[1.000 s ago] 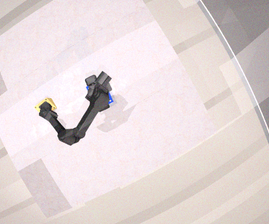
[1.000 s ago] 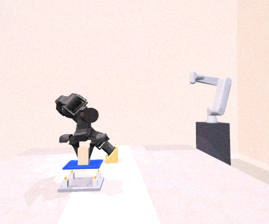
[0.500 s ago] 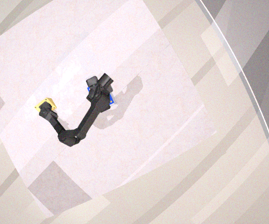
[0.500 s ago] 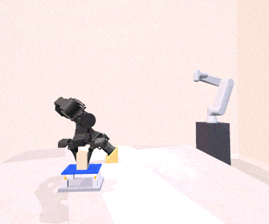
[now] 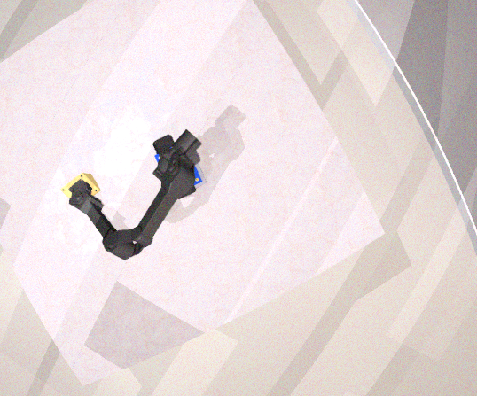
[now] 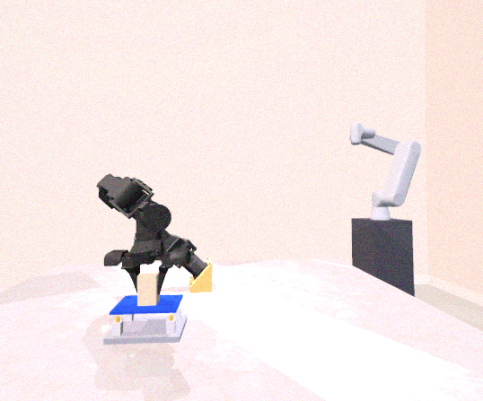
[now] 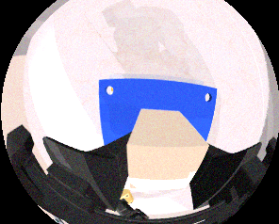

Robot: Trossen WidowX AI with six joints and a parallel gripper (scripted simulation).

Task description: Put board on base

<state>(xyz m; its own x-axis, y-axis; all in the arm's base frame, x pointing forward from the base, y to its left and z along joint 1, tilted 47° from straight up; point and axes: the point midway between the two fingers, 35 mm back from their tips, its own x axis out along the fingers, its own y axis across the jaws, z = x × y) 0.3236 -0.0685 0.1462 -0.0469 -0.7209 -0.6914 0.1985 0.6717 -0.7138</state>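
Observation:
The blue board (image 5: pixel 198 174) (image 6: pixel 124 307) (image 7: pixel 155 94) hangs level, handle side up, just above the grey base (image 6: pixel 144 341). The base lies flat on the table. In the exterior view, the two front gold pins (image 6: pixel 118 319) (image 6: pixel 171 318) show below the board's front edge, with a small gap. The rear pins are hidden. In the wrist view, the left hole (image 7: pixel 109 90) shows a bit of gold at its right side, and the right hole (image 7: pixel 207 97) shows a dark edge. My gripper (image 6: pixel 148 289) (image 7: pixel 163 161) is shut on the beige square handle (image 6: pixel 147 292) (image 7: pixel 165 157).
A yellow wedge-shaped mount (image 5: pixel 90 181) (image 6: pixel 203 282) (image 7: pixel 126 196) carries my arm's base. In the exterior view, a pale grey robot arm (image 6: pixel 402 174) stands on a dark pedestal (image 6: pixel 382 250) at the right, far from the board. Shadows and bright light patches cross the table (image 6: pixel 266 331).

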